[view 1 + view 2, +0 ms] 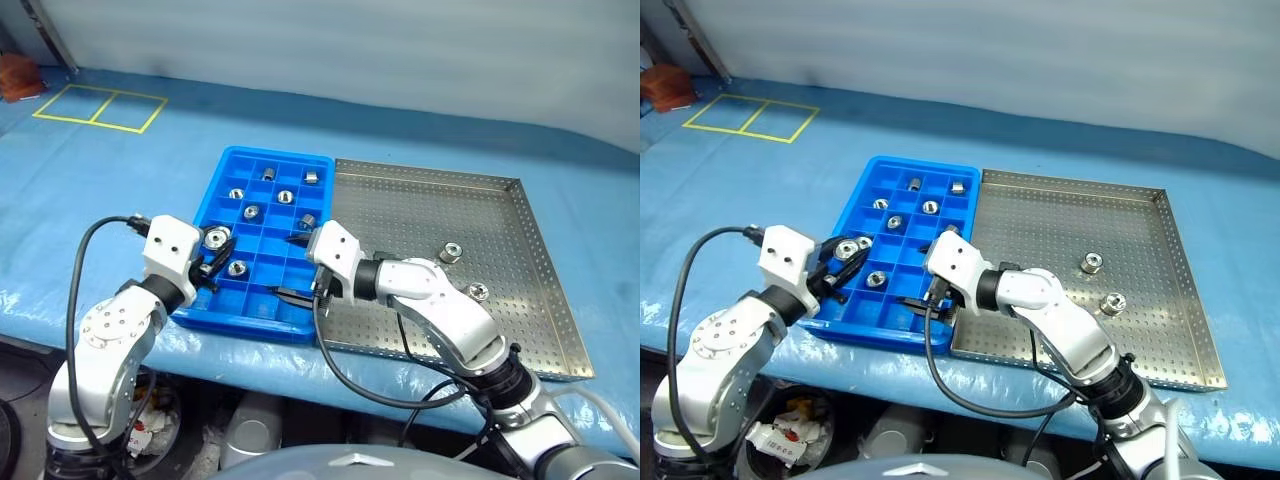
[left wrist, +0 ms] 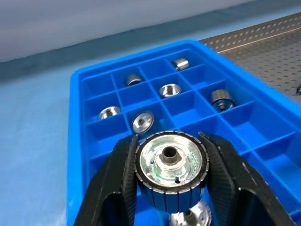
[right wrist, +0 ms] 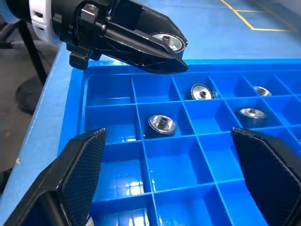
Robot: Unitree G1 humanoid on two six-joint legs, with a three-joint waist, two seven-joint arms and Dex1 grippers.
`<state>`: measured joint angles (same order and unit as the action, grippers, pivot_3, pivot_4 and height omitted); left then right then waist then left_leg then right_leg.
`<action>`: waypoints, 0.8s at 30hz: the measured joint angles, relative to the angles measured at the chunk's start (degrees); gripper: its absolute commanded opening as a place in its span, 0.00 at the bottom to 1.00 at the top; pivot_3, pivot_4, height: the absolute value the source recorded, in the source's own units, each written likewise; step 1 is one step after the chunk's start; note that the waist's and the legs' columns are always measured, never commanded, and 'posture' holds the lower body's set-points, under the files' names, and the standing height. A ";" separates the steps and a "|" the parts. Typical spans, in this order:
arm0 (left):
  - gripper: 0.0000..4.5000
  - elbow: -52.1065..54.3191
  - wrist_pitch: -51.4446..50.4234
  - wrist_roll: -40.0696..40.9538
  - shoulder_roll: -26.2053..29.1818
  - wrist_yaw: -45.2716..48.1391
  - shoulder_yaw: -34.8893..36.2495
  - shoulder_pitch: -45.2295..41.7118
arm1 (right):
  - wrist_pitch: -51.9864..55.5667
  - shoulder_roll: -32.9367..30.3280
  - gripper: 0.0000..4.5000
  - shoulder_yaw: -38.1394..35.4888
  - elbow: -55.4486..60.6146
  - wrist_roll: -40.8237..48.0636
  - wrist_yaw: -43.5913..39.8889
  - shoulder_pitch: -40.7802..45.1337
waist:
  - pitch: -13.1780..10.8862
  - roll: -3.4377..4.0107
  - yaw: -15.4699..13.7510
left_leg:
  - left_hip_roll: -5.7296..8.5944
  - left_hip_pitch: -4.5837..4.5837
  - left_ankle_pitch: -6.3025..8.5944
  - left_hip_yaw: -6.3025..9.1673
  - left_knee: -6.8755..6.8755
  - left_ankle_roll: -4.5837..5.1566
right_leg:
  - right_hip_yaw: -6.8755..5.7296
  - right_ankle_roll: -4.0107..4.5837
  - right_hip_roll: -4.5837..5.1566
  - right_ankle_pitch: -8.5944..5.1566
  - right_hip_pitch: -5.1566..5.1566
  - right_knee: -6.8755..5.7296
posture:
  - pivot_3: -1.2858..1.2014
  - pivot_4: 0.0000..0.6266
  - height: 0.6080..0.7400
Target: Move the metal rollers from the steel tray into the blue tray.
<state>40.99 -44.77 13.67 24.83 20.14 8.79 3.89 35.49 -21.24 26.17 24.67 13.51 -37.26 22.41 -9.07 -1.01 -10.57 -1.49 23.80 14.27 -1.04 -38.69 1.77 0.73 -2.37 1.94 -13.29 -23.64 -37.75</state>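
A: Nearest the lens, left wrist view: left gripper (image 2: 170,188) clamped on one roller (image 2: 171,165), a finger (image 2: 117,183) on each side of its ribbed rim, bore facing the camera, but its axis runs across the fingers, roughly upright.

B: Where is it relative to the blue tray (image 1: 222,165)?

A: Over the tray's lower left in the head view, left gripper (image 1: 213,256) hanging above the left-hand cells. The cell just below already has a roller (image 1: 237,268) in it; the empty cells lie to the lower right of that. My read is the drop needs a shift toward an empty one.

B: Right arm?

A: Right gripper (image 1: 299,266) sits at the tray's right edge, pointing in across it toward the left one, fingers spread wide, nothing between them. Right wrist view looks over empty cells.

B: What's left in the steel tray (image 1: 545,240)?

A: Two rollers, one (image 1: 451,251) centre-right in frame, the other (image 1: 479,291) just below and right of it. The right arm is the nearer one for those; several others already sit in the blue cells.
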 measured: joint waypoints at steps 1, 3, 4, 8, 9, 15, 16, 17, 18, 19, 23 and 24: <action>0.38 0.01 -0.02 -0.11 0.00 -0.55 0.03 1.23 | -0.28 0.34 1.00 0.37 -0.38 -0.12 -0.34 0.04 | 0.00 0.00 -0.40 | 0.00 0.00 0.00 0.00 0.01 0.00 | -0.01 0.02 0.01 -0.01 0.00 0.00 | 0.70 0.24 1.00; 0.38 0.01 -0.04 -0.20 0.01 -1.28 -0.07 2.58 | -0.51 0.82 1.00 0.66 -0.99 -0.23 -0.56 0.06 | 0.00 0.01 -0.96 | 0.00 0.01 0.00 0.00 0.03 -0.01 | -0.03 0.04 0.02 -0.03 -0.03 0.00 | 0.70 0.24 1.00; 0.38 0.01 -0.04 -0.23 0.02 -1.47 -0.08 3.05 | -0.56 0.95 1.00 0.73 -1.24 -0.37 -0.72 0.06 | 0.00 0.01 -1.31 | 0.00 0.01 0.00 0.00 0.03 -0.01 | -0.04 0.04 0.02 -0.03 -0.03 0.00 | 0.70 0.24 1.00; 0.38 0.01 -0.06 -0.16 0.02 -2.26 -0.15 4.91 | -0.64 1.48 1.00 1.07 -1.40 -0.86 -1.28 0.05 | -0.01 0.02 -2.51 | -0.01 0.02 0.01 -0.03 0.06 -0.02 | -0.09 -0.15 0.05 -0.16 -0.06 0.01 | 0.71 0.24 1.00; 0.38 0.01 -0.08 -0.15 0.00 -2.48 -0.15 5.15 | -0.64 1.51 1.00 1.11 -1.40 -0.94 -1.33 0.04 | -0.01 0.02 -2.84 | -0.02 0.02 0.02 -0.05 0.08 -0.03 | -0.08 -0.16 0.05 -0.17 -0.08 0.00 | 0.71 0.24 1.00; 0.38 0.24 -1.79 0.54 0.07 -2.90 -0.04 6.50 | -0.63 2.01 1.00 1.12 -1.38 -1.26 -1.15 -0.22 | -0.01 0.02 -5.46 | -0.04 0.03 0.05 -0.08 0.20 -0.08 | -0.14 -0.11 0.05 -0.23 -0.16 0.02 | 0.71 0.24 1.00; 0.38 0.69 -2.29 0.69 0.13 -2.81 -0.02 6.63 | -0.63 2.23 1.00 1.12 -1.38 -1.29 -1.03 -0.22 | -0.01 0.02 -5.76 | -0.05 0.03 0.06 -0.10 0.22 -0.10 | -0.15 -0.11 0.05 -0.24 -0.17 0.02 | 0.71 0.24 1.00; 0.38 1.31 -2.90 1.05 0.45 -2.59 0.15 7.07 | -0.63 2.47 1.00 1.10 -1.37 -1.33 -0.91 -0.25 | -0.01 0.01 -6.02 | -0.06 0.03 0.06 -0.13 0.26 -0.10 | -0.15 -0.11 0.05 -0.24 -0.19 0.03 | 0.71 0.24 1.00; 0.38 1.95 -3.59 1.36 0.68 -2.45 0.33 7.55 | -0.63 2.57 1.00 1.09 -1.37 -1.36 -0.79 -0.26 | -0.01 0.01 -6.22 | -0.06 0.03 0.06 -0.14 0.30 -0.11 | -0.14 -0.10 0.05 -0.24 -0.20 0.04 | 0.71 0.24 1.00; 0.38 2.33 -4.11 2.20 0.68 -2.20 0.81 8.06 | -0.63 2.64 1.00 1.05 -1.37 -1.38 -0.66 -0.27 | -0.01 0.01 -6.53 | -0.06 0.02 0.05 -0.16 0.37 -0.12 | -0.14 -0.10 0.06 -0.25 -0.23 0.06 | 0.71 0.24 1.00; 0.38 2.82 -5.56 3.79 0.68 -1.44 1.50 7.71 | -0.63 2.74 1.00 0.91 -1.36 -1.42 -0.24 -0.35 | 0.00 0.01 -7.83 | -0.06 0.02 0.03 -0.12 0.51 -0.17 | -0.20 -0.11 0.01 -0.25 -0.28 0.05 | 0.71 0.24 1.00; 0.38 2.82 -5.99 4.35 0.71 -1.33 1.58 7.39 | -0.62 2.74 1.00 0.86 -1.30 -1.42 -0.16 -0.54 | 0.00 0.01 -8.04 | -0.06 0.02 0.04 -0.10 0.54 -0.18 | -0.22 -0.11 0.00 -0.25 -0.28 0.05 | 0.71 0.24 1.00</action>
<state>43.81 -50.76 18.02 25.54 18.81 10.36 11.28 34.87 -18.49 27.03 23.37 12.09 -37.41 21.86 -9.07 -1.00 -18.61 -1.56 23.83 14.31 -1.14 -38.15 1.59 0.51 -2.48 1.94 -13.54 -23.92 -37.70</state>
